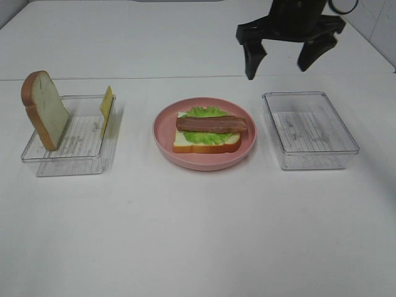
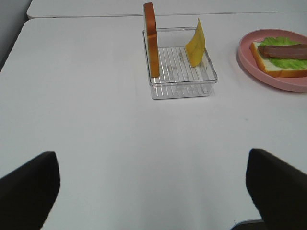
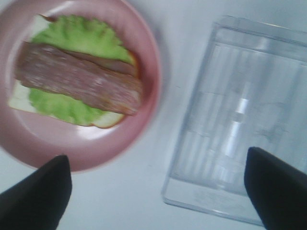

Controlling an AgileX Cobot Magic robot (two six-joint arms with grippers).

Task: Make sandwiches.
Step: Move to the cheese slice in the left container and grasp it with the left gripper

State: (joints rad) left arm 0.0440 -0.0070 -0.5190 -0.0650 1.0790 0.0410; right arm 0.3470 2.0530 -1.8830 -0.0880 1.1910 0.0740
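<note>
Fingertips (image 2: 29, 191) wide apart, our left pincer (image 2: 153, 167) hovers over the desk (image 2: 120, 134); dead ahead, in the tray (image 2: 182, 90), the cheese slice (image 2: 195, 44) stands on edge — long axis upright, tilted against the wall nearest the plate (image 1: 204, 164). We judge this arm nearer. Beyond, the sandwich (image 1: 207, 145) on that plate, bacon (image 1: 211, 124) crosswise. Farthest, the right pincer (image 1: 277, 69) hangs spread.

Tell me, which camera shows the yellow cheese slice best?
The left wrist view: the cheese slice shows its broad yellow face there, standing up in the clear tray opposite the bread slice. The high view shows it narrower, nearly edge-on. The right wrist view misses it entirely.
</note>
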